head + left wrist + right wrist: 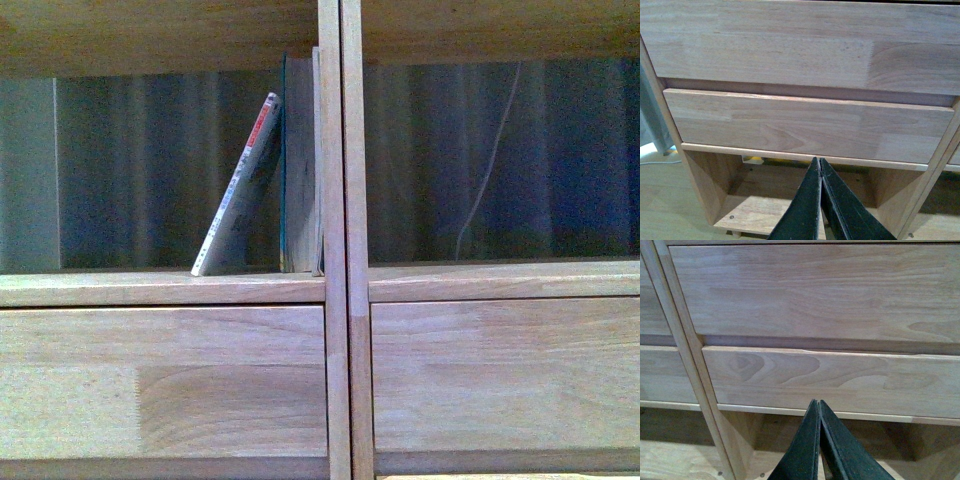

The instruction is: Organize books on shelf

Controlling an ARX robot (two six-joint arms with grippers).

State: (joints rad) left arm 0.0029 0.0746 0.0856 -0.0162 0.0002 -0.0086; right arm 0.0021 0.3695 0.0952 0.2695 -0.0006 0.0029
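In the front view the light-wood shelf (340, 240) fills the frame, and both books stand in its left compartment. The small softcover (238, 190), with a red-and-white marked spine, leans to the right against the taller teal-edged book (298, 170). That taller book stands upright against the centre divider. Neither arm shows in the front view. My left gripper (819, 161) is shut and empty, pointing at the shelf's drawer fronts (805, 122). My right gripper (818, 402) is also shut and empty, facing the drawer fronts (830, 377) of the right column.
The right compartment (500, 160) holds no books; a thin pale cable (490, 160) hangs behind it. Dark striped curtain shows through the backless compartments. Below the drawers lie low open compartments (755, 200) and a wooden floor (665, 200).
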